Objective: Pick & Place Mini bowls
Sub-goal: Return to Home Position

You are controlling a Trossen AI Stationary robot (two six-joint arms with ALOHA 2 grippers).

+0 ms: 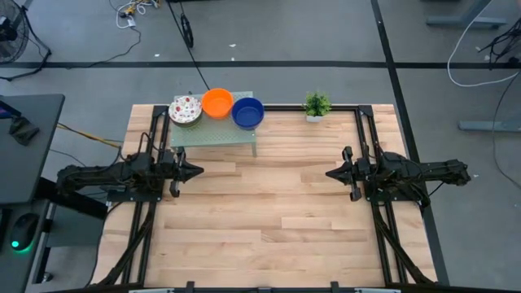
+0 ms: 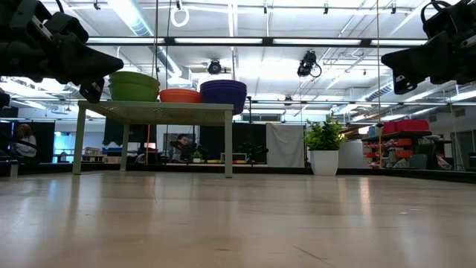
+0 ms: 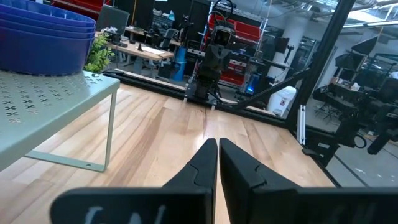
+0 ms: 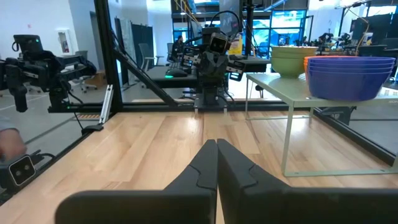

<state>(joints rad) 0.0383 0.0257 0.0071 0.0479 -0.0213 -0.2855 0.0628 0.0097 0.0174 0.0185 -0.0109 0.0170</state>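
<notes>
The mini bowls stand in three stacks on a small pale green stand point(image 1: 213, 134) at the table's far side, left of the middle. One stack is white with red speckles inside point(image 1: 186, 108) and green outside point(image 2: 134, 86). The others are orange point(image 1: 217, 102) and blue point(image 1: 247, 112). My left gripper point(image 1: 195, 172) is shut and holds nothing. It points level toward the table's middle, just nearer than the stand. My right gripper point(image 1: 331, 173) faces it from the right, also shut and holding nothing. Each wrist view shows the fingers closed together point(image 3: 217, 155) point(image 4: 216, 155).
A small potted plant point(image 1: 317, 105) stands at the far edge, right of the stand. Black rails run along the table's left, right and far sides. Bare wood lies between the two grippers and toward the near edge. A person point(image 2: 181, 146) sits in the room beyond the table.
</notes>
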